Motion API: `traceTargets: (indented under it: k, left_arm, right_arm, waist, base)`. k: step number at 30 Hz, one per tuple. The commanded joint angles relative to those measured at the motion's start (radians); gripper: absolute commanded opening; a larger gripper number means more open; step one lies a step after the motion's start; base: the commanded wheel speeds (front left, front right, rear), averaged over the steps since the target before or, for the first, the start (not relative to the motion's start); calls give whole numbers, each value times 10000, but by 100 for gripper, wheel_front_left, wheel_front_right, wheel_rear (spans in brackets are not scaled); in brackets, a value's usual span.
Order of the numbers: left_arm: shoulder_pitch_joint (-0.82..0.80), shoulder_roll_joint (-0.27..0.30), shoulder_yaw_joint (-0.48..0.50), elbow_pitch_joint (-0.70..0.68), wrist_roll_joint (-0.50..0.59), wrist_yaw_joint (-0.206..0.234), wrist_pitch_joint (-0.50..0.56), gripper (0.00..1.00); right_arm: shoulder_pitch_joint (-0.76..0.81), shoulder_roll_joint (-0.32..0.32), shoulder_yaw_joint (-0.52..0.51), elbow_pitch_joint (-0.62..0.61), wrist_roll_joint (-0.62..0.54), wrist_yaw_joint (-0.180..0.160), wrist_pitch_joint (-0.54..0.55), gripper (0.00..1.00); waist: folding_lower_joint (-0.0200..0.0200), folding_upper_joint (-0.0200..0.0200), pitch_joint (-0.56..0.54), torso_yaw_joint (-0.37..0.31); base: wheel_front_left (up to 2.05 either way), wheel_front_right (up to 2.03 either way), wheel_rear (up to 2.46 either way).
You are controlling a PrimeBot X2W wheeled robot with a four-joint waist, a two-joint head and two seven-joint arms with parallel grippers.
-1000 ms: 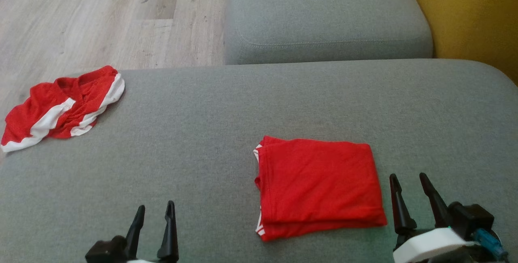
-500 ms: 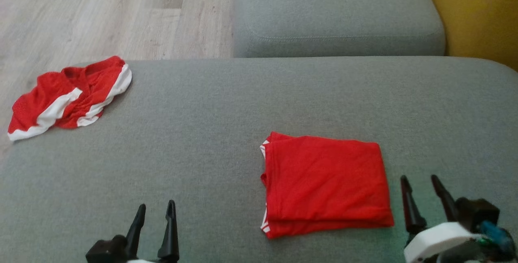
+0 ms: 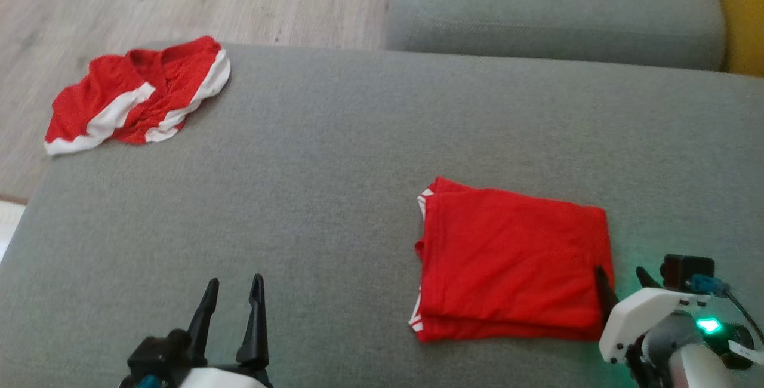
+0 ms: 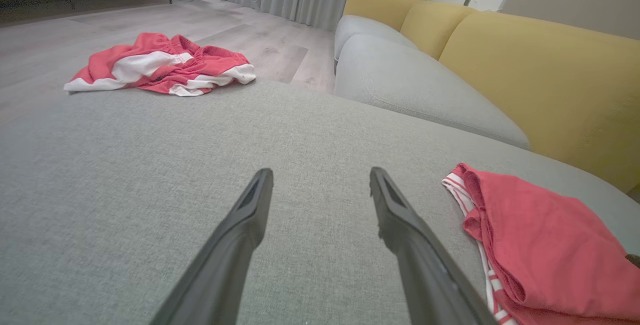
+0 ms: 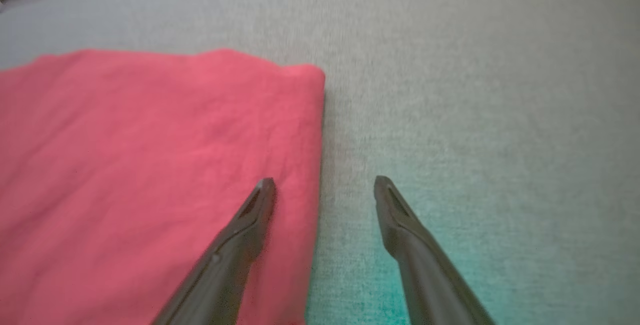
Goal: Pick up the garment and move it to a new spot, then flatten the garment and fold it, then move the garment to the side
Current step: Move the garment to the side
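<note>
Edging leftward since a second ago, the right gripper (image 3: 619, 271) is straddling the folded red garment's (image 3: 513, 262) right edge. Far left, crumpled red-and-white shorts (image 3: 137, 95) are lying at the grey cushion's (image 3: 328, 167) corner. The left gripper (image 3: 234, 283) is hovering with jaws released, its base cut off. The garment is lying right of centre, and the right jaws are spread, gripping nothing, half hiding behind the white wrist.

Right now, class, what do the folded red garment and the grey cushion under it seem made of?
Folded red garment: probably soft matte knit, perhaps cotton; gentle creases, no shine. Grey cushion: woven upholstery fabric, matte; fine speckled weave shows.
</note>
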Motion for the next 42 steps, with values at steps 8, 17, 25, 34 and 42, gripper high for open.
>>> traceTargets:
  k: [8, 17, 25, 34, 42]
  left_arm:
    - [-696, 193, 360, -450, 187, 101, -88, 100]
    - [-952, 265, 353, -966, 379, 221, -56, 100]
    - [-1253, 479, 480, -1191, 476, 329, 76, 100]
    - [-1882, 894, 578, -1648, 701, 395, 489, 100]
    - [-2539, 997, 487, -2051, 848, 404, 957, 100]
  right_arm:
    - [-1220, -64, 450, 1097, 629, 35, 698, 24]
    - [-2465, -145, 321, 1390, 600, 35, 335, 0]
    - [-3832, -594, 5, 1250, 368, 35, 65, 0]
    - [-5349, -1035, -338, 1303, 245, 35, -31, 0]
    - [-6159, -1175, -428, 2018, 38, 35, -283, 0]
  waist:
    - [-1, 0, 502, 251]
    - [-1, 0, 1051, -848]
    - [-1, 0, 1751, -2718]
    - [-1, 0, 2734, -4749]
    - [-1, 0, 3209, -5418]
  base:
    - [0, 0, 0]
    - [0, 0, 0]
    - [0, 0, 0]
    - [0, 0, 0]
    - [0, 0, 0]
